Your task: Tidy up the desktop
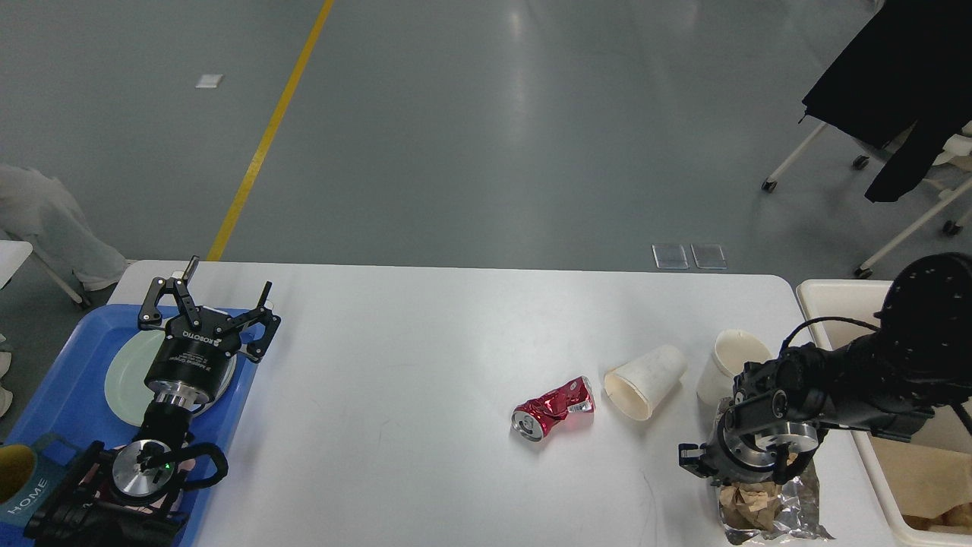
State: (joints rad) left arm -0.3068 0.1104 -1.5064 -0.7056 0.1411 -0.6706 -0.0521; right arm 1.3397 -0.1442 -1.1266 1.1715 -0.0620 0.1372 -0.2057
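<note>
The white desktop [410,334] carries a crushed red can [553,409], a paper cup on its side [645,380], an upright paper cup [730,358] and a crumpled foil wrapper with brown paper [767,515] near the front right edge. My right gripper [748,465] points down onto the wrapper's top. One finger [689,456] sticks out left of the wrapper, and the other is hidden behind the wrist. My left gripper [228,277] hovers open and empty over the blue tray [68,380].
A pale green plate [125,372] lies in the tray, and a mug marked HOME [23,480] stands at its near end. A cream bin [835,292] holding brown paper sits off the table's right edge. Chairs with a black coat [896,76] stand at the far right.
</note>
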